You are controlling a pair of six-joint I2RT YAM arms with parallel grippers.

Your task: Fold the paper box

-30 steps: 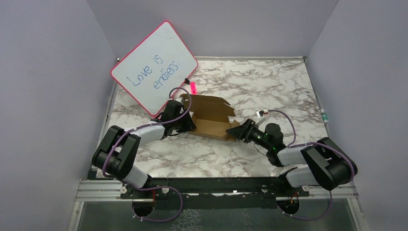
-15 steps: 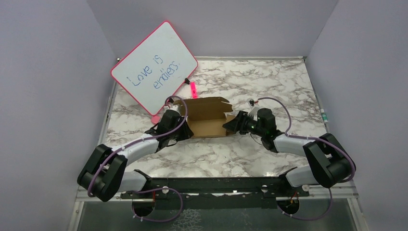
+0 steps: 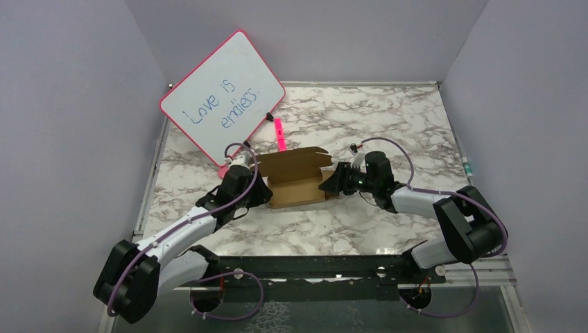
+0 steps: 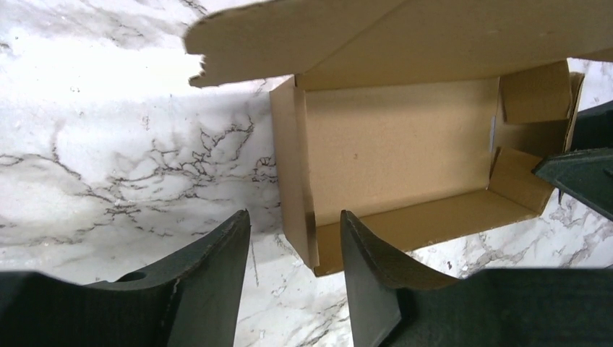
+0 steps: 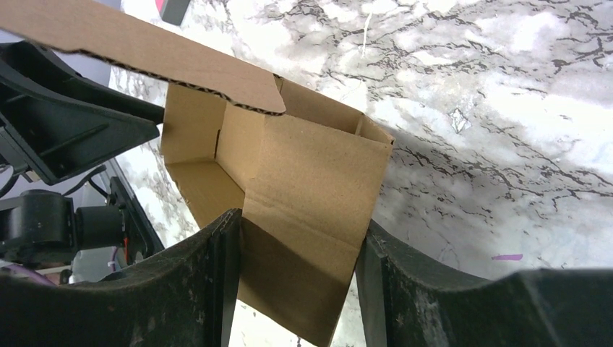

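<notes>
The paper box [image 3: 297, 177] is brown cardboard, partly formed into an open tray with its lid flap standing up at the back. My left gripper [image 3: 261, 191] is open at its left end; in the left wrist view [image 4: 293, 214] the fingers straddle the near corner of the box's left wall [image 4: 291, 166]. My right gripper [image 3: 329, 184] is open at the right end; in the right wrist view [image 5: 293, 230] the box's end flap [image 5: 311, 181] lies between the wide-apart fingers. The tray inside [image 4: 397, 148] is empty.
A pink-rimmed whiteboard [image 3: 222, 97] with blue writing leans at the back left. A pink marker [image 3: 279, 133] lies just behind the box. The marble table [image 3: 388, 118] is walled in on three sides.
The box has shifted slightly toward the front and its walls stand more upright. The left arm has stretched out, and the right gripper has stayed at the box's end.
</notes>
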